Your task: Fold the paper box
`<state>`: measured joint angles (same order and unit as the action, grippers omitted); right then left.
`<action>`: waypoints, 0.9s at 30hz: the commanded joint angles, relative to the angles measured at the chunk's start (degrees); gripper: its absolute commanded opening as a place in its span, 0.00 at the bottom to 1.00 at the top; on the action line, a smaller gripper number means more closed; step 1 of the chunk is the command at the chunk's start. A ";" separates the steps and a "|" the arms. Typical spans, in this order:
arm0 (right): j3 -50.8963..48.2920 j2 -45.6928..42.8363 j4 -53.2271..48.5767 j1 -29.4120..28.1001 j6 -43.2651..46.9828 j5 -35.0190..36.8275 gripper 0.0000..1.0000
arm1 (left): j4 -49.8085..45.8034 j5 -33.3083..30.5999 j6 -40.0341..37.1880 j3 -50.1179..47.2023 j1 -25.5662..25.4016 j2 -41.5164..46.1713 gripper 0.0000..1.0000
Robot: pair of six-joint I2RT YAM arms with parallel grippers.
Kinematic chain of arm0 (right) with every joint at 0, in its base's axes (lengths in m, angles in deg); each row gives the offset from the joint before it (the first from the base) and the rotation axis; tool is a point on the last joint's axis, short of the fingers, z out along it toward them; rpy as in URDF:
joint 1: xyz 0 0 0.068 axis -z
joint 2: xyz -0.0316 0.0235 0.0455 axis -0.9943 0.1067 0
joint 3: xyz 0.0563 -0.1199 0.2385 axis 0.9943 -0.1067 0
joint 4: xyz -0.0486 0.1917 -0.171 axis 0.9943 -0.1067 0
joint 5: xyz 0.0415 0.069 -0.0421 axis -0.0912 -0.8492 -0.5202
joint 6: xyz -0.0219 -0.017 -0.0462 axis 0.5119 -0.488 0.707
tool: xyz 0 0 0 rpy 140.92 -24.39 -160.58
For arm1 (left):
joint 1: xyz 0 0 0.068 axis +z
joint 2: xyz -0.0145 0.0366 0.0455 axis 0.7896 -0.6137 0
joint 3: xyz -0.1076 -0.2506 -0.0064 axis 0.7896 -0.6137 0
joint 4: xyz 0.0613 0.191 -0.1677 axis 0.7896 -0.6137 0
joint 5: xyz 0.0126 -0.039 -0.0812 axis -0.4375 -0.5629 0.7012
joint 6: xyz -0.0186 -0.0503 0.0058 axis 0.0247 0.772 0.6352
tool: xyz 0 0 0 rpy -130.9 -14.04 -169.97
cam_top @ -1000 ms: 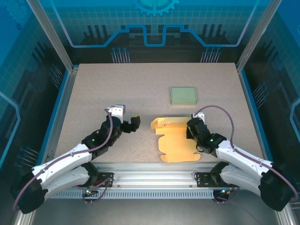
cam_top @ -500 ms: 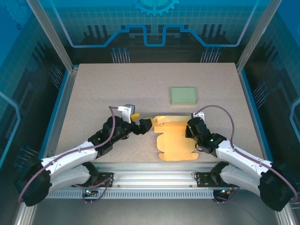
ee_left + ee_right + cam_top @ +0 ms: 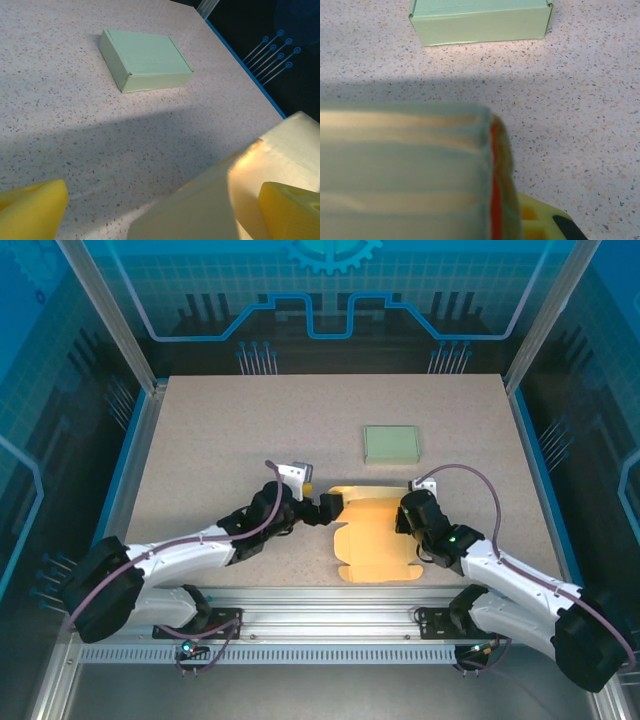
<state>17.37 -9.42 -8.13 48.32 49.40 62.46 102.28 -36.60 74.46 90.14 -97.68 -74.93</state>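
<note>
1 yel. box (image 3: 375, 545), 1 grn box (image 3: 391, 444)

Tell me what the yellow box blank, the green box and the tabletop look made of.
Yellow box blank: thin matte card or stiff paper, judging by its cut-out flaps and fold lines. Green box: likely similar matte paperboard, with sharp folded edges and a tucked lid seam. Tabletop: probably hard speckled laminate or stone-look board, with a dull finish.

Robot test cell, probably a lab: my speckled desk (image 3: 230, 430) sits inside aluminium framing (image 3: 108, 315), walled by blue circuit-printed panels (image 3: 330, 300), slotted rail (image 3: 330, 598) at front.
</note>
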 commanded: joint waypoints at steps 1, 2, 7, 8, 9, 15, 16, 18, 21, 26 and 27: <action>-0.79 -1.39 2.81 0.57 -0.25 -1.27 0.00 | 0.01 -4.01 0.24 2.63 -0.43 -2.71 0.99; -0.89 -1.47 3.23 0.59 -0.26 -1.19 0.00 | 0.00 -4.21 -0.01 2.97 -0.43 -3.58 0.99; -1.00 -1.37 6.56 0.57 0.70 -1.18 0.00 | 1.25 -4.57 -0.93 4.18 -0.52 -7.13 0.99; -1.19 -1.34 7.29 0.57 0.69 -1.35 0.00 | 1.72 -4.56 -1.29 4.50 -0.52 -7.82 0.99; -1.50 -1.39 7.99 0.59 0.67 -1.41 0.00 | 2.31 -4.58 -1.63 4.85 -0.52 -8.53 0.99; -0.78 -0.33 11.64 0.75 2.04 -1.86 0.00 | 4.56 -4.79 -5.00 9.42 -0.47 -12.24 0.99; -0.31 0.15 12.01 0.75 2.55 -1.80 0.00 | 4.64 -5.01 -5.33 10.25 -0.43 -12.70 0.99; 0.66 1.49 12.92 0.81 3.87 -1.17 0.00 | 4.57 -6.01 -6.15 11.95 -0.41 -13.45 0.99; 1.87 4.09 15.64 1.33 5.57 -1.09 0.00 | 4.80 -7.75 -5.71 13.63 0.65 -14.00 0.99; 5.16 10.03 16.93 3.33 6.88 -0.90 0.00 | 4.34 -6.72 -4.33 15.01 3.64 -14.99 0.99; 5.46 11.22 17.62 3.98 7.32 -1.15 0.00 | 4.31 -6.80 -4.73 14.82 3.90 -14.91 0.99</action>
<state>21.09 -0.44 7.76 51.14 53.40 62.14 103.83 -42.24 70.35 102.55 -94.80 -89.42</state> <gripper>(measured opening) 0.103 0.990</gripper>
